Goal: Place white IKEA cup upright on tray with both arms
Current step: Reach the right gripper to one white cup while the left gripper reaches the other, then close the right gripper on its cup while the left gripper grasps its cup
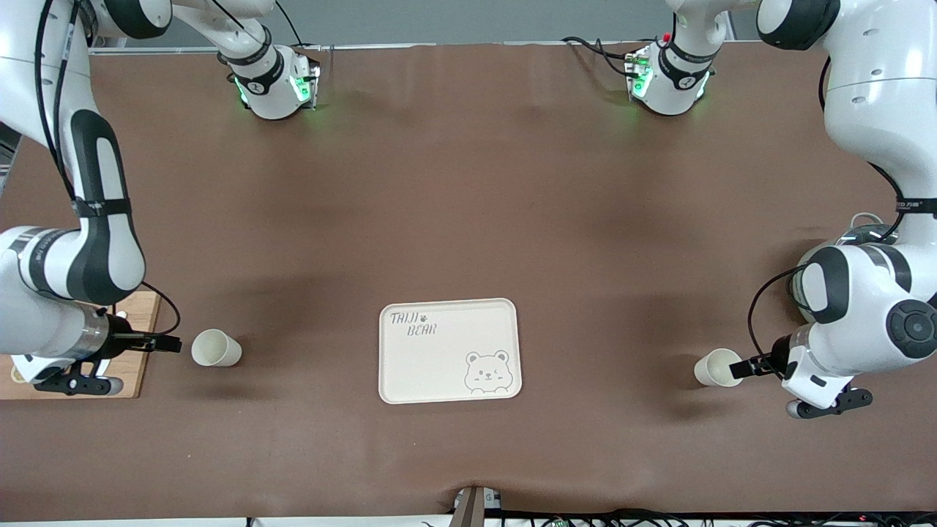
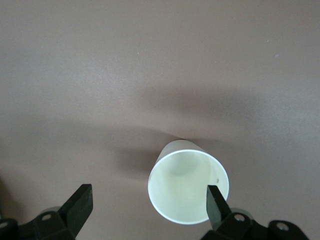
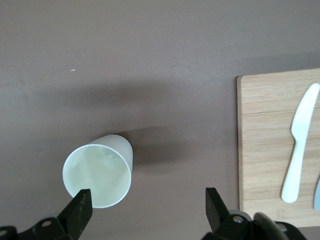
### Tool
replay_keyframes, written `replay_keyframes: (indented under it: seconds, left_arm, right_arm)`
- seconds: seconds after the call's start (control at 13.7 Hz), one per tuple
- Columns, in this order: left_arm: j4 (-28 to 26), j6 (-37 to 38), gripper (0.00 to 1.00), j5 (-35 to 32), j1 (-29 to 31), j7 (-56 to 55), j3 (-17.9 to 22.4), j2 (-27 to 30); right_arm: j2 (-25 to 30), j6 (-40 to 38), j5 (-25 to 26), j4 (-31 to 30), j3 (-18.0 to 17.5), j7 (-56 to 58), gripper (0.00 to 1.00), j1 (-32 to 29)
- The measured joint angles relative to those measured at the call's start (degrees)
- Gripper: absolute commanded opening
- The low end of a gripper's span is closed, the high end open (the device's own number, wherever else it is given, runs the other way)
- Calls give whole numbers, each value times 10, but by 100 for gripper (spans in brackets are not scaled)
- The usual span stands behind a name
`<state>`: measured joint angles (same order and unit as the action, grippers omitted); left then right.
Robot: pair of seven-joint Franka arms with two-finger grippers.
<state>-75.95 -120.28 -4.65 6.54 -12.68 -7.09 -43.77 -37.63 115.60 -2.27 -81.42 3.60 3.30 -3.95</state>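
Observation:
The cream tray [image 1: 439, 366], printed "TAIJI BEAR", lies mid-table with nothing on it. One white cup [image 1: 216, 348] stands mouth up toward the right arm's end, between the tray and a wooden board. My right gripper [image 1: 170, 342] is open above the table beside it. In the right wrist view the cup [image 3: 100, 175] sits by one fingertip, partly within the gripper [image 3: 147, 197] gap. A second white cup [image 1: 716, 367] stands toward the left arm's end. My left gripper [image 1: 738, 368] is open over it. In the left wrist view the cup [image 2: 187, 187] lies partly between the gripper's [image 2: 150, 192] fingers.
A wooden cutting board [image 1: 143, 329] lies under the right arm at its end of the table. In the right wrist view the board [image 3: 275, 150] carries a white plastic knife [image 3: 297, 145]. The brown table cover [image 1: 468, 205] is bare between the arm bases and the tray.

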Motion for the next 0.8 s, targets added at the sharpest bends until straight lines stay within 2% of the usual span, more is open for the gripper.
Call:
replay_keyframes:
  seconds: [0.51,0.66,0.8]
  left_arm:
    - [0,-11,99,-16,-1,2,0,-40]
    - [0,-12,71,-16,-2,2,0,-42]
    - [1,-12,51,-16,-2,2,0,-41]
  right_arm:
    - [-15,16,0,0,-2,0,100,4]
    - [-21,23,0,0,-2,0,100,4]
    - [-29,32,0,0,-2,0,100,4]
